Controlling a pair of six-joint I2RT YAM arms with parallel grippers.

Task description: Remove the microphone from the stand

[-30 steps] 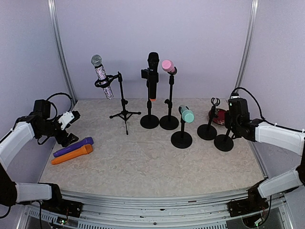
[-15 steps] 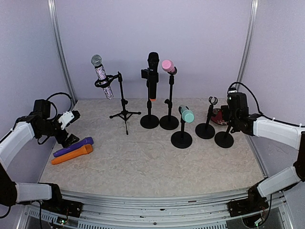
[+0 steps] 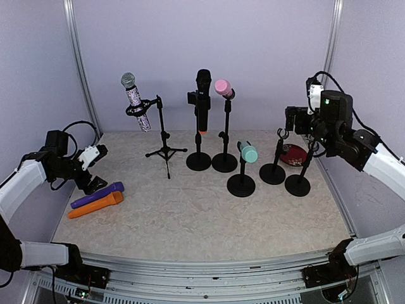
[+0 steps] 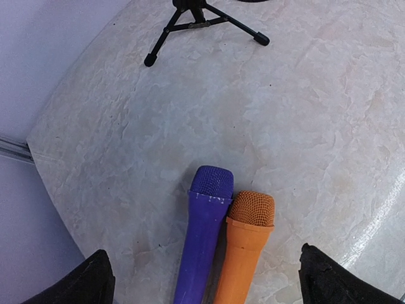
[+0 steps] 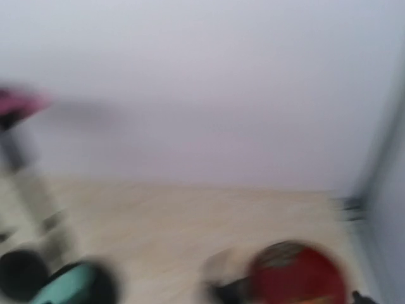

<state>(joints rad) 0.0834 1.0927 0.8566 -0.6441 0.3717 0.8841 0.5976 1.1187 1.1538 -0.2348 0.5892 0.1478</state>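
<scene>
Fingers (image 4: 88, 285) of the left gripper (image 3: 96, 170) stand wide apart over the purple microphone (image 4: 204, 234) and orange microphone (image 4: 248, 244), which lie side by side on the table (image 4: 297, 95). The right gripper (image 3: 293, 120) hangs above 2 bare stands (image 3: 297, 185), and its fingers stand wide apart. The teal microphone (image 3: 248, 152) sits in a short stand (image 3: 241, 185) nearby.

Counted 6 mics total. 4 sat in stands: glitter mic (image 3: 134, 101), black mic (image 3: 202, 95), pink-head mic (image 3: 222, 87), teal-head mic (image 3: 248, 152). 2 lay loose on the bench (image 3: 190, 221): purple mic (image 3: 97, 195), orange mic (image 3: 95, 206). A red dish-like object sat partly hidden at the back right. Stands: 6 in all. That was 1 tripod stand (image 3: 166, 152) and 5 round-base ones, 2 of them empty: rear empty stand (image 3: 273, 173), front empty stand (image 3: 297, 185). Arms: 2, left arm (image 3: 25, 183) and right arm (image 3: 380, 164).
</scene>
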